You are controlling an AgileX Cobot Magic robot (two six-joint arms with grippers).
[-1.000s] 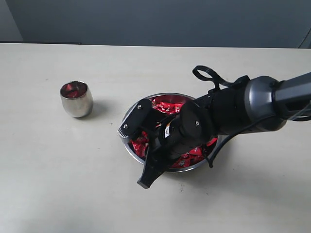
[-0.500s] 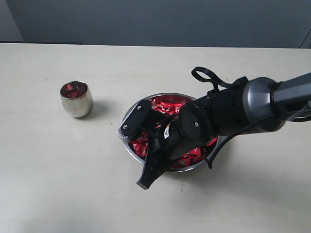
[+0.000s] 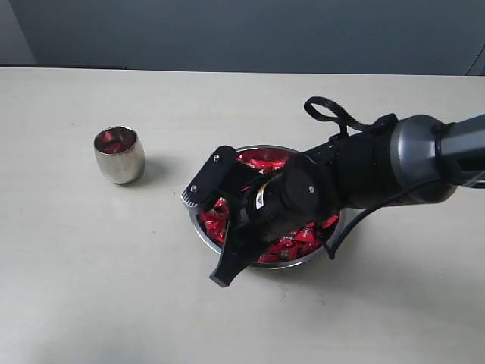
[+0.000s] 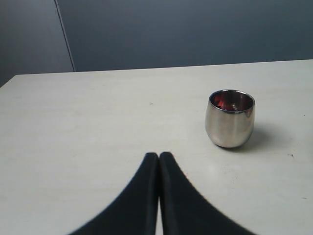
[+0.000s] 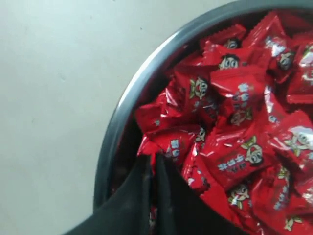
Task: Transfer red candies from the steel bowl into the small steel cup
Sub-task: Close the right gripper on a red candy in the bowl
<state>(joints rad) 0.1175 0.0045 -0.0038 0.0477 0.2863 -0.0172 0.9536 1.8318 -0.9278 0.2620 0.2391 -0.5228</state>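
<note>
The steel bowl [image 3: 303, 262] sits right of the table's middle, heaped with red candies [image 3: 261, 161]. My right gripper [image 3: 221, 221] reaches down into the bowl's left side, its tips hidden under the wrist in the exterior view. In the right wrist view the right gripper [image 5: 154, 159] is shut near the bowl's rim [image 5: 146, 73], pinching the edge of a red candy [image 5: 168, 144]. The small steel cup [image 3: 119, 155] stands upright to the left with red showing inside. My left gripper [image 4: 159, 155] hovers over bare table short of the cup [image 4: 231, 117], shut and empty.
The pale table [image 3: 91, 288] runs out round the bowl and the cup. A dark wall [image 3: 242, 34] rises behind its far edge. The right arm's cable loop [image 3: 327, 110] sticks up above the bowl.
The right gripper's fingers have closed among the candies at the bowl's left side, and its body has risen a little. Cup and bowl stay put.
</note>
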